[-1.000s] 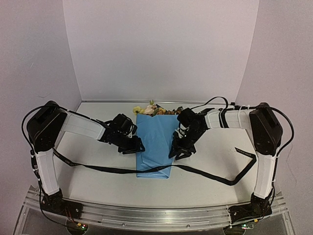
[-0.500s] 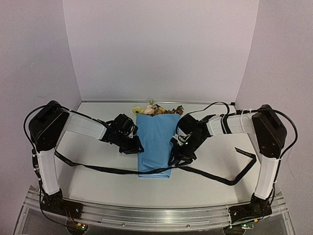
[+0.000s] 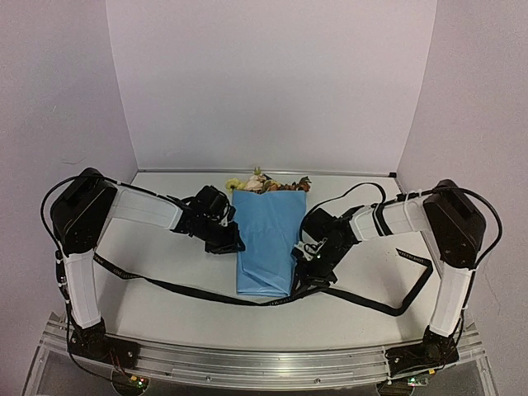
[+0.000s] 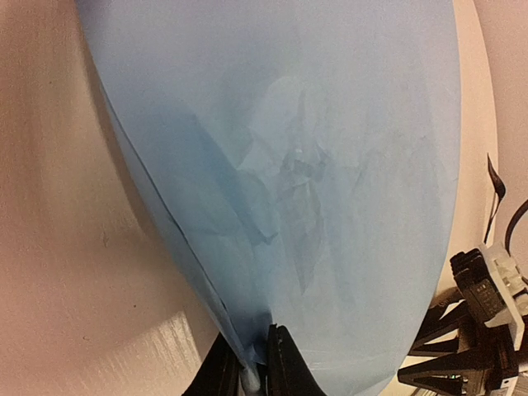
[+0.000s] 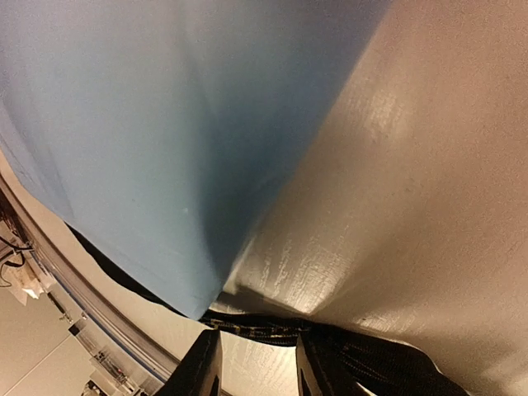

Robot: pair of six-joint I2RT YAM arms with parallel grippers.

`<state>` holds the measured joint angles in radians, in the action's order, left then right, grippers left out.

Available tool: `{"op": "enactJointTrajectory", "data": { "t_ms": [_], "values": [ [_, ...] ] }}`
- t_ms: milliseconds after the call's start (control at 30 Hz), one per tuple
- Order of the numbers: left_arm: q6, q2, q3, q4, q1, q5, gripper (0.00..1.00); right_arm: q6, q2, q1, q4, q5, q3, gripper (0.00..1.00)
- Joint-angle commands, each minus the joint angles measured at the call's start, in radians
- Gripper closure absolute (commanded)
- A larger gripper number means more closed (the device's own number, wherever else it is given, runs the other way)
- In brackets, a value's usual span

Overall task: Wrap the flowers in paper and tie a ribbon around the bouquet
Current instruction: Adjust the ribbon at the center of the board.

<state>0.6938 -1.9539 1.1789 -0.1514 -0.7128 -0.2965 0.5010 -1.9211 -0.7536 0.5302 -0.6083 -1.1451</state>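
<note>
Bouquet: the bouquet (image 3: 266, 247) lies at the centre of the top view. The flowers (image 3: 266, 183) show at its upper end and its closed end points toward the bottom of the frame.
Paper: the light-blue paper (image 4: 289, 165) is folded over the stems. In the left wrist view one edge runs down to the bottom centre.
Ribbon: the black ribbon (image 5: 264, 330) passes by the bouquet's lower end and trails to lower left and lower right over the table (image 3: 148, 318).
Left gripper: the left gripper (image 4: 262, 367) is clenched on the paper's edge.
Right gripper: the right gripper (image 5: 257, 363) has its fingers apart, straddling the ribbon just beside the paper's lower right corner. It grasps nothing.
Step in hand: I judge this is taking up the ribbon's right run for tying.
Doing it well: I hold the left pinch firm so the wrap stays shut. I set the right fingertips down on the table and close across the ribbon's full width, clear of the paper corner. Then I lift slowly so the bouquet isn't dragged.
</note>
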Motion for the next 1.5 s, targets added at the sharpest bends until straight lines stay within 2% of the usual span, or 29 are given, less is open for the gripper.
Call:
{"op": "enactJointTrajectory", "data": {
  "t_ms": [0, 300, 500, 867, 1133, 1467],
  "values": [
    [0.013, -0.010, 0.069, -0.034, 0.001, -0.030, 0.88, 0.021, 0.044, -0.008, -0.017, 0.058, 0.036, 0.69],
    [0.024, -0.009, 0.108, -0.073, 0.010, -0.101, 0.91, 0.075, 0.091, -0.018, -0.043, 0.127, 0.057, 0.69],
    [0.032, -0.004, 0.113, -0.092, 0.012, -0.123, 0.93, 0.135, 0.153, -0.016, 0.008, 0.161, 0.020, 0.64],
    [0.081, 0.007, 0.111, -0.073, 0.027, -0.194, 0.97, 0.243, 0.242, -0.016, 0.060, 0.237, 0.115, 0.61],
    [0.104, 0.015, 0.109, -0.068, 0.034, -0.233, 0.99, 0.329, 0.205, -0.016, 0.050, 0.261, 0.136, 0.67],
    [0.112, 0.029, 0.104, -0.074, 0.042, -0.283, 1.00, 0.398, 0.118, -0.015, 0.014, 0.290, 0.093, 0.81]
  ]
}}
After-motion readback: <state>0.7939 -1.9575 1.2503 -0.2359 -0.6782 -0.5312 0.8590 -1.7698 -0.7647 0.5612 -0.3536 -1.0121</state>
